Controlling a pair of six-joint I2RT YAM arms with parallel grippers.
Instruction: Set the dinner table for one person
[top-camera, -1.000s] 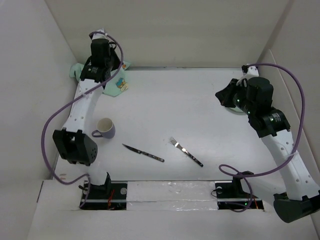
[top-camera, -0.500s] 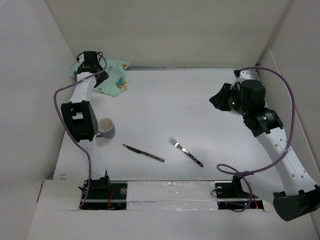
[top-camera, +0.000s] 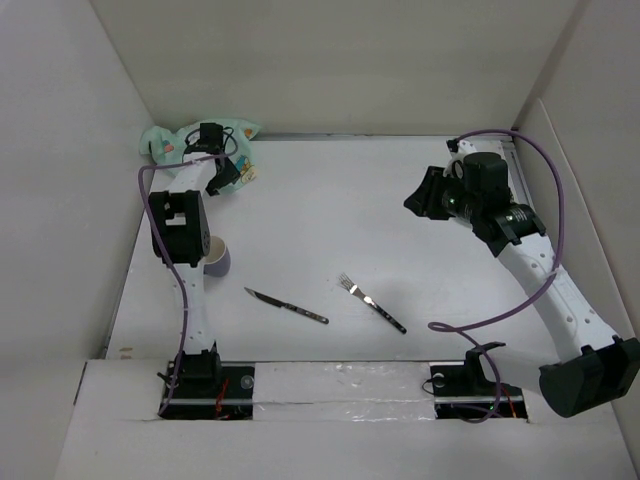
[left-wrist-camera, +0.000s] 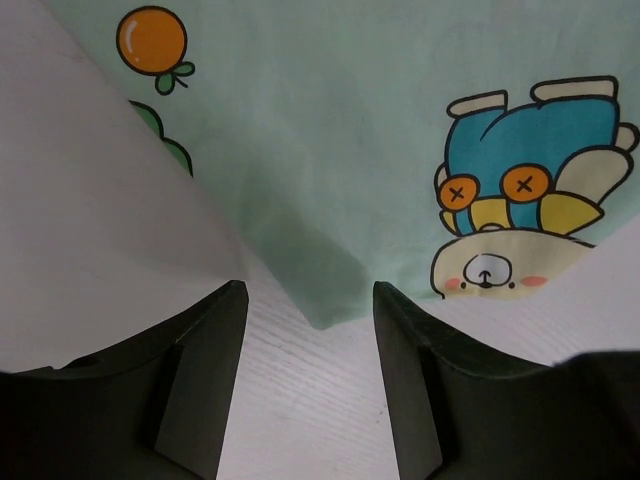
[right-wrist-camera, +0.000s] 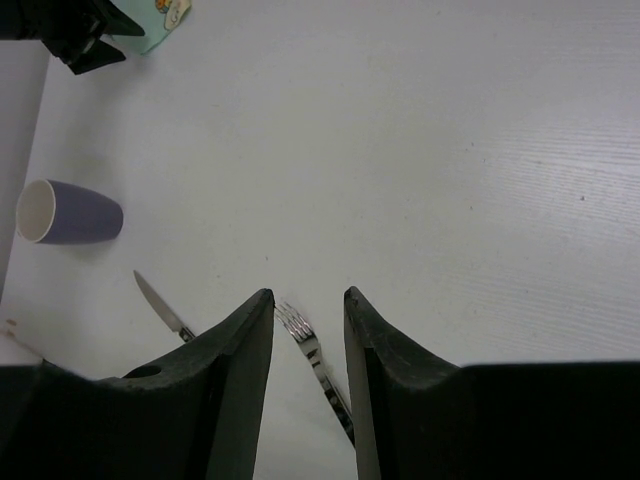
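table (top-camera: 330, 220): matte white.
placemat (left-wrist-camera: 330, 120): mint green; orange fruit print at 11 o'clock, blue-and-yellow bear with cream face at 3 o'clock in my left wrist view.
mug (right-wrist-camera: 68, 212): lavender outside, white inside.
knife (top-camera: 287, 306): silver blade, dark handle.
fork (top-camera: 372, 303): silver.
my fingers (left-wrist-camera: 190, 390): black.

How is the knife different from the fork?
The knife ends in one thin pointed blade; the fork ends in several prongs. The knife lies to the left, nearer the purple mug; the fork lies to the right. Both lie flat on the white table, slanted the same way, with dark handles at their near ends.
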